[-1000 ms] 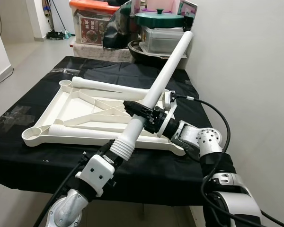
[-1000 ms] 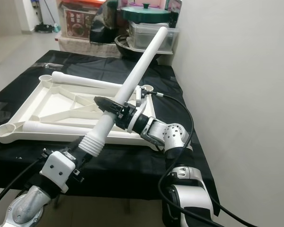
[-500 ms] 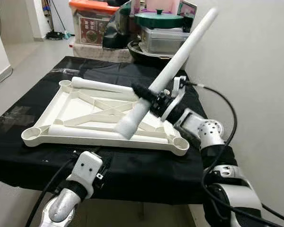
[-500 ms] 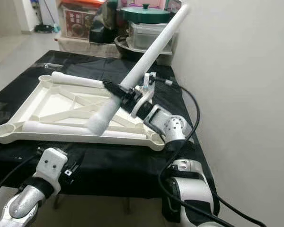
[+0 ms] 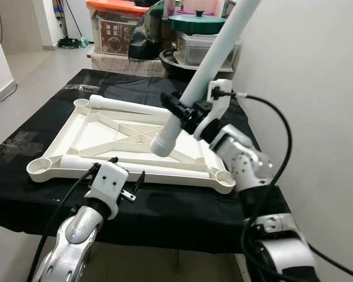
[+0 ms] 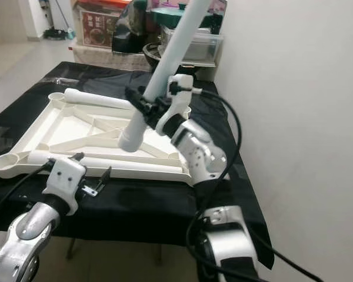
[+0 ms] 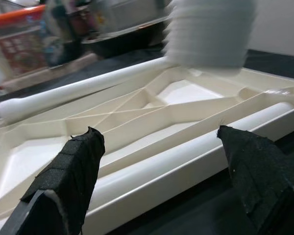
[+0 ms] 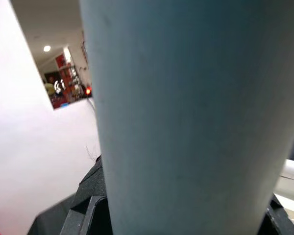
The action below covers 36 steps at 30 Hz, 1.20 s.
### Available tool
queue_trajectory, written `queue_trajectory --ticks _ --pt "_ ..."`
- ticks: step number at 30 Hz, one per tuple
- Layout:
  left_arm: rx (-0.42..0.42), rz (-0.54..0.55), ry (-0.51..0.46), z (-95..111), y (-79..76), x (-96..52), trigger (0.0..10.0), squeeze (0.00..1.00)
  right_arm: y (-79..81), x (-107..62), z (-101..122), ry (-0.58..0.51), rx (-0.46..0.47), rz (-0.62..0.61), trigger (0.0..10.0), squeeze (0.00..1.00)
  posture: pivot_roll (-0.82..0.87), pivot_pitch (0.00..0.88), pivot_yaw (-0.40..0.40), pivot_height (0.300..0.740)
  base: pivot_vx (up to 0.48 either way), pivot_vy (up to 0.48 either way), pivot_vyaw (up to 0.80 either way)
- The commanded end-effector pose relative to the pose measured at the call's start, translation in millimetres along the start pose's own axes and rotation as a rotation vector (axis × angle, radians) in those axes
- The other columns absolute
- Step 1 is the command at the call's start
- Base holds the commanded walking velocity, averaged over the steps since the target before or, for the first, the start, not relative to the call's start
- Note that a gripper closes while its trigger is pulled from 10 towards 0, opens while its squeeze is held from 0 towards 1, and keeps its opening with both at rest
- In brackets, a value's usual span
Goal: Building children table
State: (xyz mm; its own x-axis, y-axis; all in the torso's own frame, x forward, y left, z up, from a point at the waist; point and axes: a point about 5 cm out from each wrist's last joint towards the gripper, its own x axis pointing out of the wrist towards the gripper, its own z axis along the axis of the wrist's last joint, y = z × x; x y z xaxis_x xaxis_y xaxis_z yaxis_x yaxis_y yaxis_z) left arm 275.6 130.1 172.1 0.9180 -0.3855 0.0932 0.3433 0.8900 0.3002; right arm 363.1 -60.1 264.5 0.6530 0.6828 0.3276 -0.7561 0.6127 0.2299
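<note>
The white table top (image 5: 100, 132) lies upside down on the black-covered table (image 5: 182, 211), with corner sockets facing up. My right gripper (image 5: 185, 111) is shut on a white table leg (image 5: 215, 56), which it holds steeply tilted. The leg's lower threaded end (image 5: 162, 143) hangs above the ribs of the top, and in the right wrist view the leg (image 8: 186, 117) is very close. Two more legs lie on the top, one at the back (image 5: 129, 107) and one along the front (image 5: 159, 170). My left gripper (image 5: 125, 187) is open at the front edge, fingers (image 7: 73, 166) apart and holding nothing.
Behind the table stand an orange-lidded storage box (image 5: 115, 26), a clear bin with a green pot lid (image 5: 198, 24) and dark pans. A white wall (image 5: 306, 88) runs close along the right side. Open floor (image 5: 23, 64) lies to the left.
My left gripper let go of the leg's threaded end and moved sideways near the top's front edge. My right gripper swung the leg more upright, bringing its lower end over the table top.
</note>
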Motion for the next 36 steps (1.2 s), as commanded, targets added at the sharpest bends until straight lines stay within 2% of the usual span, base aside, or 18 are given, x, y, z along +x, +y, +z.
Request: queue_trajectory --ticks 1,3,4,6,7,8,9,13,14,15,17,20,27,36 --pt "-0.049 -0.065 0.017 -2 -14.5 8.9 10.0 0.0 8.6 1.6 3 -0.028 -0.06 0.025 0.0 0.0 0.18 0.0 -0.105 0.74 0.0 0.0 0.0" --pt "-0.059 -0.079 0.011 -1 -18.4 13.4 10.0 0.0 12.0 2.3 1 -0.031 -0.063 0.038 0.0 0.0 0.18 0.0 -0.105 0.74 0.0 0.0 0.0" --pt "-0.08 -0.08 0.001 1 -20.4 18.3 10.0 0.98 15.3 3.1 -1 -0.032 -0.071 0.053 0.0 0.0 0.18 0.0 -0.101 0.74 0.0 0.0 0.0" --pt "-0.08 -0.08 0.001 1 -20.4 18.3 10.0 0.98 15.3 3.1 -1 -0.032 -0.071 0.053 0.0 0.0 0.18 0.0 -0.101 0.74 0.0 0.0 0.0" --pt "-0.069 -0.112 -0.012 4 -25.0 23.6 10.0 1.0 19.1 3.9 -2 -0.03 -0.08 0.07 0.0 0.0 0.18 0.0 -0.101 0.74 0.0 0.0 0.0" --pt "-0.069 -0.112 -0.012 4 -25.0 23.6 10.0 1.0 19.1 3.9 -2 -0.03 -0.08 0.07 0.0 0.0 0.18 0.0 -0.101 0.74 0.0 0.0 0.0" --pt "-0.053 -0.118 -0.025 8 -27.2 30.8 10.0 1.0 23.2 4.3 -5 -0.03 -0.097 0.084 0.0 0.0 0.17 0.0 -0.097 0.74 0.0 0.0 0.0" --pt "-0.053 -0.118 -0.025 8 -27.2 30.8 10.0 1.0 23.2 4.3 -5 -0.03 -0.097 0.084 0.0 0.0 0.17 0.0 -0.097 0.74 0.0 0.0 0.0" --pt "-0.033 -0.121 -0.039 11 -29.0 37.2 10.0 0.0 26.9 3.9 -8 -0.028 -0.119 0.095 0.0 0.0 0.17 0.0 -0.098 0.74 0.0 0.0 0.0" --pt "-0.033 -0.121 -0.039 11 -29.0 37.2 10.0 0.0 26.9 3.9 -8 -0.028 -0.119 0.095 0.0 0.0 0.17 0.0 -0.098 0.74 0.0 0.0 0.0" --pt "0.031 -0.092 -0.033 11 -28.1 41.8 10.0 0.0 28.5 1.4 -16 -0.006 -0.164 0.105 0.0 0.0 0.17 0.0 -0.097 0.74 0.0 0.0 0.0" --pt "0.079 -0.083 -0.012 7 -27.0 40.0 10.0 0.0 26.3 -0.4 -20 0.007 -0.183 0.097 0.0 0.0 0.17 0.0 -0.098 0.74 0.0 0.0 0.0" --pt "0.095 -0.053 0.023 -3 -24.9 33.2 10.0 0.0 20.1 -2.3 -22 0.017 -0.216 0.065 0.0 0.0 0.17 0.0 -0.098 0.74 0.0 0.0 0.0" --pt "0.13 -0.032 0.009 -5 -25.3 31.3 10.0 0.0 13.1 -1.9 -16 0.0 -0.253 0.03 0.0 0.0 0.17 0.0 -0.098 0.74 0.0 0.0 0.0"
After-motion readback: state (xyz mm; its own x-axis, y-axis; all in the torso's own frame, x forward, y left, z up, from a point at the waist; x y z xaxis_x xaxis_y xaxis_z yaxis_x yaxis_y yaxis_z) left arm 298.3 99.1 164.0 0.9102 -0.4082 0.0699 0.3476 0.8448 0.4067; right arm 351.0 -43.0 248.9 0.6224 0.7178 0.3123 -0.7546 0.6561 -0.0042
